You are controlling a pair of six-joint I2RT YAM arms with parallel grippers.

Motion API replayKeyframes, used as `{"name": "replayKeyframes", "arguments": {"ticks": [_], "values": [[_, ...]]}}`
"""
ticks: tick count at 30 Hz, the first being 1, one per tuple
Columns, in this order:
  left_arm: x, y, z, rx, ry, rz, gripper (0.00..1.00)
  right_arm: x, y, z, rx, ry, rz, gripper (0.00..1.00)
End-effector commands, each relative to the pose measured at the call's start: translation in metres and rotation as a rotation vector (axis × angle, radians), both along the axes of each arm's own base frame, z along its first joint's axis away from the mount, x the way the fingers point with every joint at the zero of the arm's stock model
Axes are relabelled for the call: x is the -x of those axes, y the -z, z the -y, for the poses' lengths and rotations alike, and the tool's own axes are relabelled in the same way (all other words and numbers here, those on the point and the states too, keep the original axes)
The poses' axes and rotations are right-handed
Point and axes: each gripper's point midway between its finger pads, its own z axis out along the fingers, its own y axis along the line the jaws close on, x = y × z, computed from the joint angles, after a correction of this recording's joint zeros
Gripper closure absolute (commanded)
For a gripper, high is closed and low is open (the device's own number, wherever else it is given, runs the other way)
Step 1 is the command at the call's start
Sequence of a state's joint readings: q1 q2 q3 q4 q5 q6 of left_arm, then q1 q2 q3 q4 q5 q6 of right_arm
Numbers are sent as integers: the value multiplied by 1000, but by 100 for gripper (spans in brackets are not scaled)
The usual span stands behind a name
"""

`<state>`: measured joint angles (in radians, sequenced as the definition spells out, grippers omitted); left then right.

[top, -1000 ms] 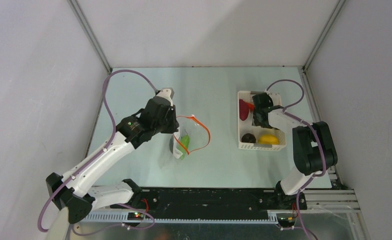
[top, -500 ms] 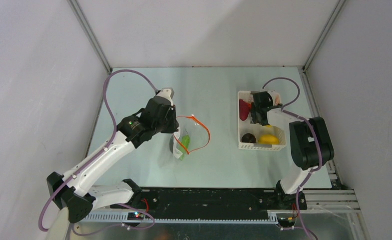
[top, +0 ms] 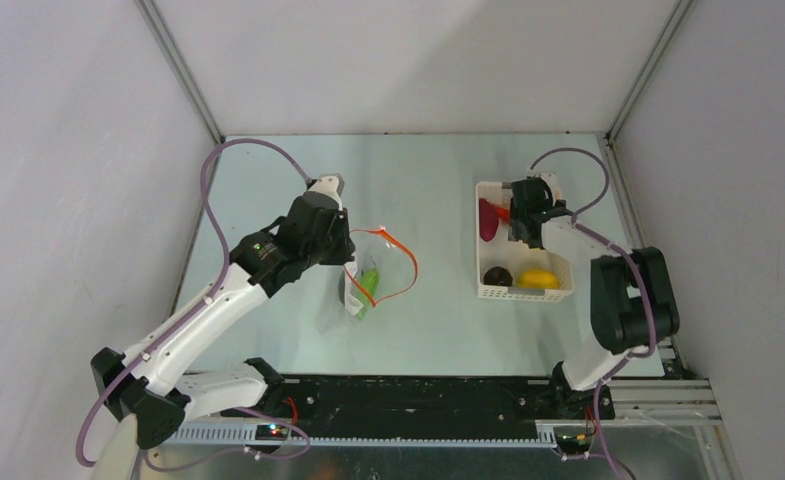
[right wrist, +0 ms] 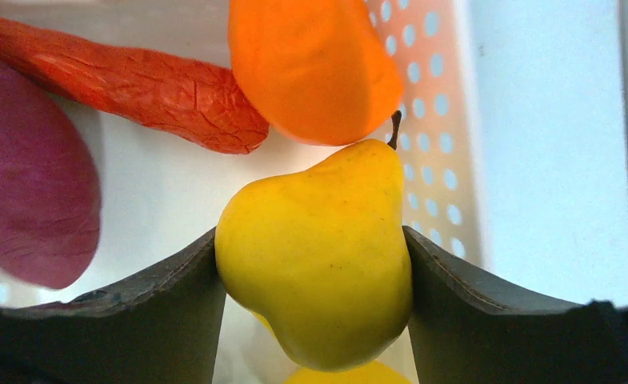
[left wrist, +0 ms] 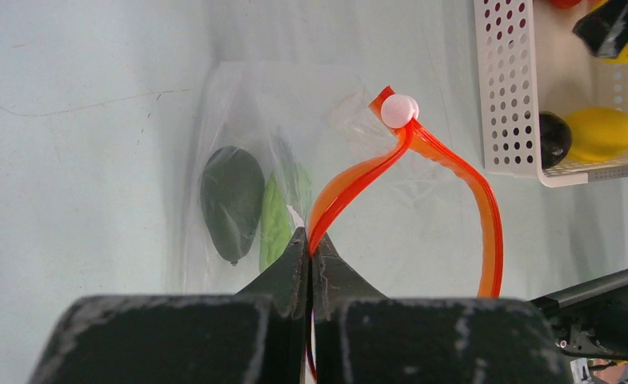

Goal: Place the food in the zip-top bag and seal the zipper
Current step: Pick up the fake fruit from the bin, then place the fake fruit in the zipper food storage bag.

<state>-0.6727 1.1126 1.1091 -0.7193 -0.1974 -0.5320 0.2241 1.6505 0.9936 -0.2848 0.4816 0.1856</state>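
Toward the desk's left edge, my left end effector (left wrist: 309,240) is clenched on the thin orange-red zipper strip (left wrist: 454,164) of the clear floppy plastic bag (left wrist: 214,104). I judge the film limp and slippery, so the stiffer strip is the place to hold. Near the right edge, my right end effector (right wrist: 310,264) grips a smooth yellow pear-shaped toy (right wrist: 314,232) inside the white perforated basket (right wrist: 430,72). The pale green desk (top: 428,180) ends at plain grey walls (top: 408,60).
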Motion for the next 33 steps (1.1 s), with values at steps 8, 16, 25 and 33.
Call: {"name": "replayKeyframes", "arguments": {"ticks": [8, 16, 25, 33], "values": [[0, -16, -1, 38, 5, 49, 100, 26, -134, -49, -324, -153, 292, 49], [1, -13, 3, 43, 23, 31, 100, 96, -223, -184, -691, -752, 449, 55], [2, -10, 7, 46, 37, 15, 100, 165, -229, -305, -799, -1132, 399, 54], [5, -11, 9, 62, 52, 17, 100, 171, -213, -349, -813, -1155, 345, 39]]}}
